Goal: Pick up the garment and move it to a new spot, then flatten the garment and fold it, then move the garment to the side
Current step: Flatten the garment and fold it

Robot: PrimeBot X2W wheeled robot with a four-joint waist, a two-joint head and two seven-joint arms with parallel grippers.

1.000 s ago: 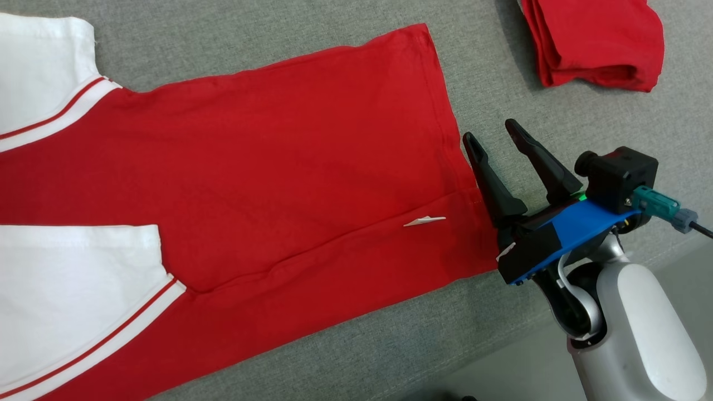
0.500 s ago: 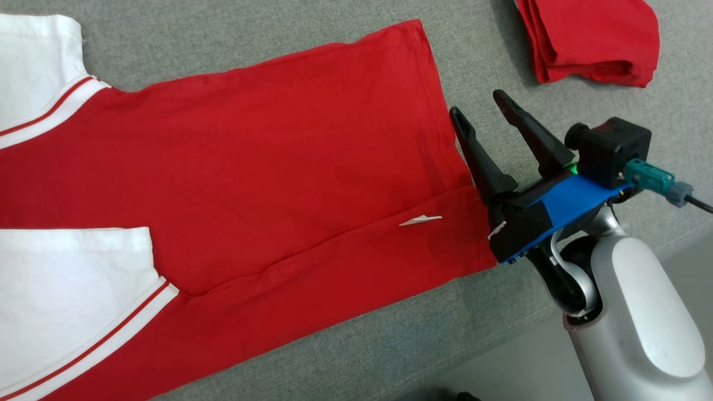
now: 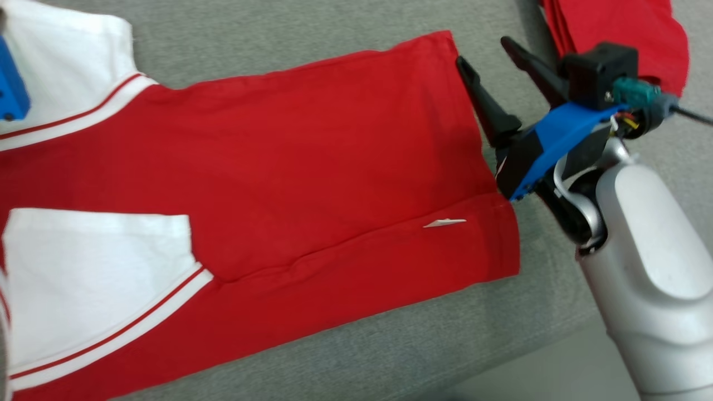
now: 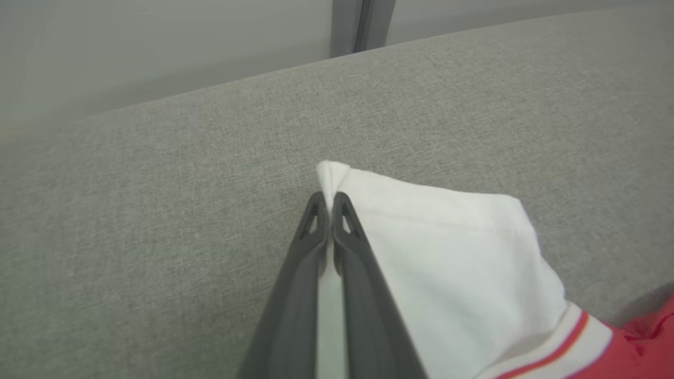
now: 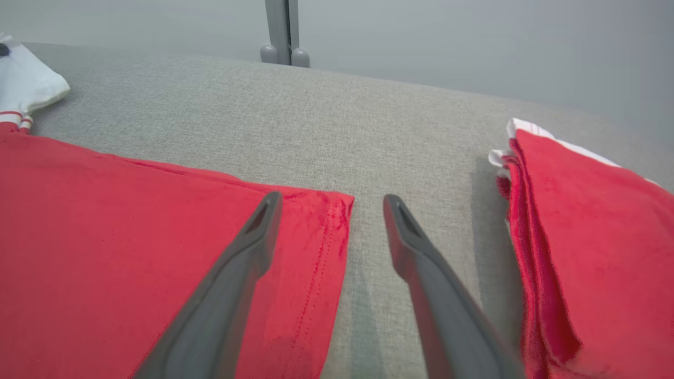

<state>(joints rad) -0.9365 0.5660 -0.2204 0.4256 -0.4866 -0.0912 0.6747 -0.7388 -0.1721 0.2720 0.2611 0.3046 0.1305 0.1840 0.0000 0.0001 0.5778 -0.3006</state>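
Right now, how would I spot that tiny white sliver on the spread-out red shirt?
On the grey fabric surface, a big red garment lies spread flat. Near its hem end, close to the open right tool, a small white sliver sits beside a long crease. It is the only white mark amid plain red there; the white sleeves lie at the opposite end.

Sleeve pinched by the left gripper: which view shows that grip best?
Left wrist view: the left gripper is shut on the white sleeve at its corner, close up. The head view shows that sleeve at upper left, the grip cut off. The right wrist view shows it small, far left.
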